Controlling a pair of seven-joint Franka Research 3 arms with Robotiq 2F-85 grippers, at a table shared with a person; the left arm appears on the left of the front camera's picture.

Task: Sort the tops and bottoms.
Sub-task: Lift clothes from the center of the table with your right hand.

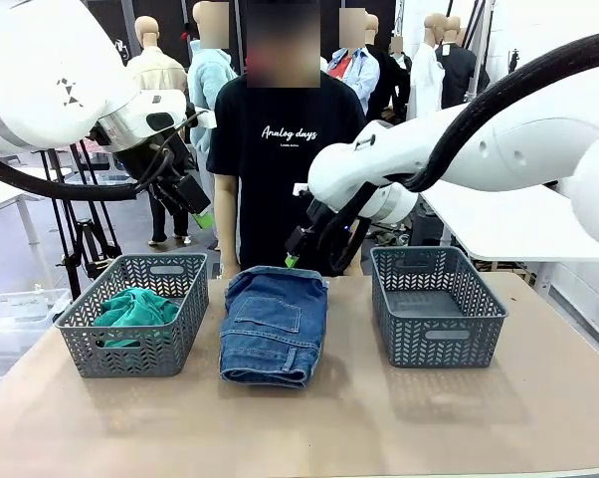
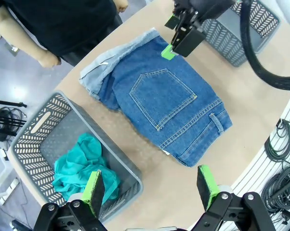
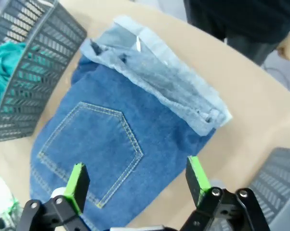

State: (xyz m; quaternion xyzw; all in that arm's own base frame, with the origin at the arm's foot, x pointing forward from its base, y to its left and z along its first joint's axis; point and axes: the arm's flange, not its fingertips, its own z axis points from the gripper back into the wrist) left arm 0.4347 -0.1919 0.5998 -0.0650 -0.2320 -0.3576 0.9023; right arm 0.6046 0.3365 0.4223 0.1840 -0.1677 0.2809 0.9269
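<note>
While both end effectors gape wide, left end effector (image 1: pixel 202 214) up-left of folded jeans (image 1: pixel 275 324), right end effector (image 1: pixel 294 259) over jeans' far edge, teal top (image 1: pixel 135 309) in basket (image 1: pixel 130 354) left of jeans.

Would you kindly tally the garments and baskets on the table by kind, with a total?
Grey plastic lattice baskets: 2
Teal-green soft fabric garment, in the left basket: 1
Dark blue denim jeans, folded between the baskets: 1
Total: 4
</note>
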